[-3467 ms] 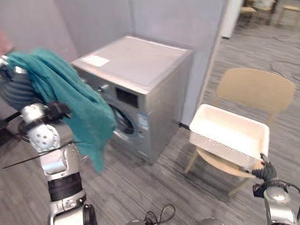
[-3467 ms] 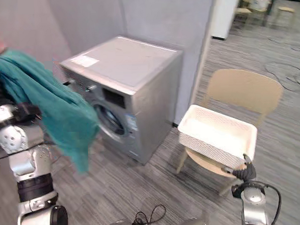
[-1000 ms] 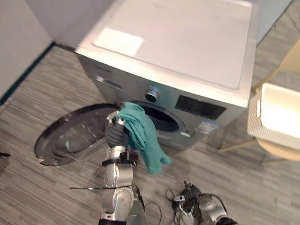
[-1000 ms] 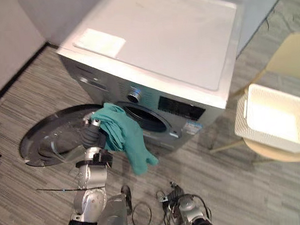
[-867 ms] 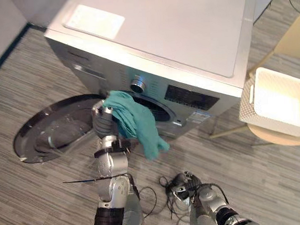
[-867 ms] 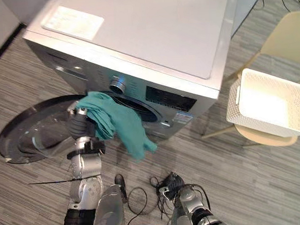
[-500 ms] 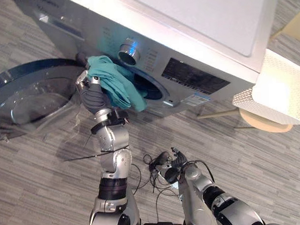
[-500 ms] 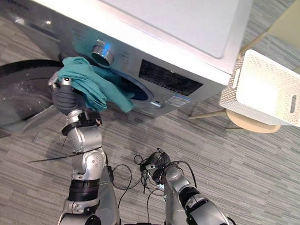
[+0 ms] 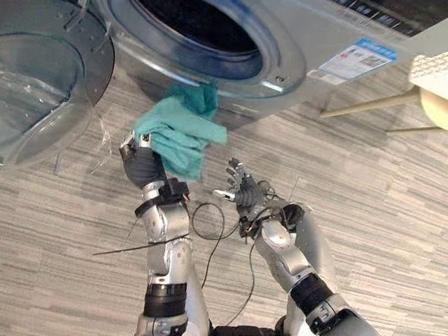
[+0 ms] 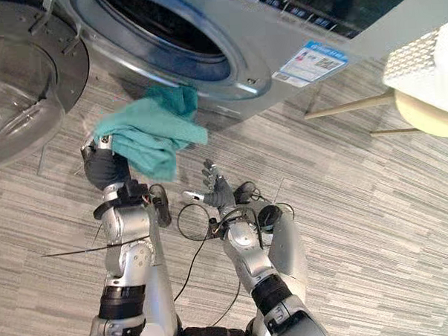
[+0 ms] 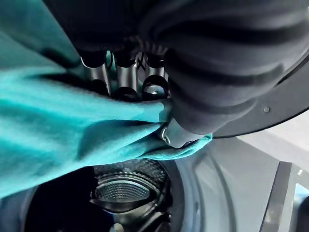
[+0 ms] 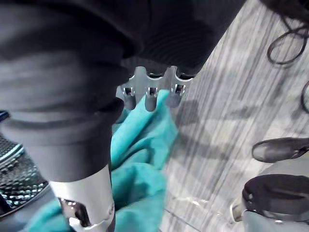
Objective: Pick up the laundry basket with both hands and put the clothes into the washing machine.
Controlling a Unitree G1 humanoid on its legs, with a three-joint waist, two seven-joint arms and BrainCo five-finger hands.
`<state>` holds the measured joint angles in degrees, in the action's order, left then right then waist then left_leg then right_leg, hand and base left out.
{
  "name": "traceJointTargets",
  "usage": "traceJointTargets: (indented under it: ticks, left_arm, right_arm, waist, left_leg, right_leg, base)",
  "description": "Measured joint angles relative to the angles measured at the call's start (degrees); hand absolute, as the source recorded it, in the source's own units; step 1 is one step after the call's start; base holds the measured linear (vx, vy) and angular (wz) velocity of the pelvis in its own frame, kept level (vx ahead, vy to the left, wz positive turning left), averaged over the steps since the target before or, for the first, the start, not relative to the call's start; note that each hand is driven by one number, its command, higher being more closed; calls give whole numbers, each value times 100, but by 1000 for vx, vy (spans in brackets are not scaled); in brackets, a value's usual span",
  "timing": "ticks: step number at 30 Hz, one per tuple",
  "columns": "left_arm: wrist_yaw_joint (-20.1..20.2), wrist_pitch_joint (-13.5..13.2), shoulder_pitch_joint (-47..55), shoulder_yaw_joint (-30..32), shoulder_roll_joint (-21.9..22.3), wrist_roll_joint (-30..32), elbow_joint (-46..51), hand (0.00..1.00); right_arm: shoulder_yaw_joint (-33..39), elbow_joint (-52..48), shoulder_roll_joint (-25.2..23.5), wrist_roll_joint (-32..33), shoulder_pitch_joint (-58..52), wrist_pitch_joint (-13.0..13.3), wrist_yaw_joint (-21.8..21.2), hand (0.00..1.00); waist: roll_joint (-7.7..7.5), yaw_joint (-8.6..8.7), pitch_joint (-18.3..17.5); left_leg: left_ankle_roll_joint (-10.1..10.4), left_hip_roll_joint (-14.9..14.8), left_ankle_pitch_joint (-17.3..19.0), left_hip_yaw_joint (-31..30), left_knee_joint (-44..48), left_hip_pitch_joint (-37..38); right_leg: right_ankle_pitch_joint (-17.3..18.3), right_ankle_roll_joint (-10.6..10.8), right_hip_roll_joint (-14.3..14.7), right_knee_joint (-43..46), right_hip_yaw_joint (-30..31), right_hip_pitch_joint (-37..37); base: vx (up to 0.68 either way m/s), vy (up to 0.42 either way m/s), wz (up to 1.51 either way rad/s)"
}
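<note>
While the left hand [image 9: 140,163] grips a crumpled teal cloth [image 9: 179,133] just below the silver front-loading washing machine [image 9: 299,23], the right hand [image 9: 242,191] hangs splayed and empty; loading likely needs lifting the cloth inward.

Left hand [image 11: 126,72] has fingers [image 11: 96,72] curled into teal cloth [image 11: 58,130], w/ thumb pinching a fold vs. them. Cloth is bunched across the hand, one corner poking out past thumb. Beyond: washing machine [image 11: 212,193] w/ grey front, round opening just past the cloth, dark drum [image 11: 120,191] w/ ribbed paddle inside.
</note>
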<state>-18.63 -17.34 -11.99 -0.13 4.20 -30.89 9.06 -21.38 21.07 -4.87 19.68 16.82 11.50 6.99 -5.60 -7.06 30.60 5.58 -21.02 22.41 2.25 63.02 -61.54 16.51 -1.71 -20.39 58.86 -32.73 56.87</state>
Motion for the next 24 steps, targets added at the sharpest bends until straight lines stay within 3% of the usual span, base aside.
traceJointTargets:
  ticks: [4, 6, 9, 12, 18, 24]
  left_arm:
    - [-77, 78, -343, 115, 86, -24, -90, 100]
    - [-357, 49, -1096, 710, 200, -55, -184, 100]
    - [-990, 5, -1948, 1378, -168, 20, -327, 100]
    - [-1387, -208, -2572, 1604, -603, 4, -314, 100]
    - [-1376, -337, -3085, 1544, -639, -554, -341, 100]
    - [-755, -285, -3751, 811, -1377, -1936, -773, 100]
  right_arm:
    - [184, -375, 62, 144, -323, 102, -89, 0]
    - [238, -497, 88, 368, -468, 120, -183, 0]
    - [238, -739, 116, 679, -661, 197, -291, 0]
    - [258, -867, 191, 673, -852, 287, -426, 0]
    - [566, -939, 175, 803, -880, 258, -634, 0]
    - [817, -1074, 170, 1511, -861, 151, -839, 0]
  waist:
    - [1, 17, 0]
    - [0, 143, 0]
    - [0, 340, 0]
    - [-1, 526, 0]
    - [-1, 649, 0]
    - [0, 672, 0]
  left_leg:
    - [-38, 1, 17, -10, 256, -374]
    - [-74, -26, 50, 25, 409, -624]
    - [-80, -121, 87, 94, 540, -827]
    - [-82, -213, 94, 102, 591, -1015]
    - [-71, -323, 98, 180, 581, -1100]
    - [-56, -410, 82, 272, 490, -1155]
  right_leg:
    - [12, -36, -73, 227, 89, 386]
    - [0, -56, -84, 343, 182, 692]
    - [-63, -163, -26, 390, 274, 975]
    - [-89, -168, 62, 371, 285, 1171]
    - [-163, -272, 196, 302, 340, 1340]
    - [-300, -262, 318, 123, 399, 1489]
  base:
    - [-78, -21, -5]
    - [-88, -23, -16]
    - [-101, -40, -27]
    - [-104, -56, -21]
    - [-64, -45, -14]
    - [-72, -50, -12]
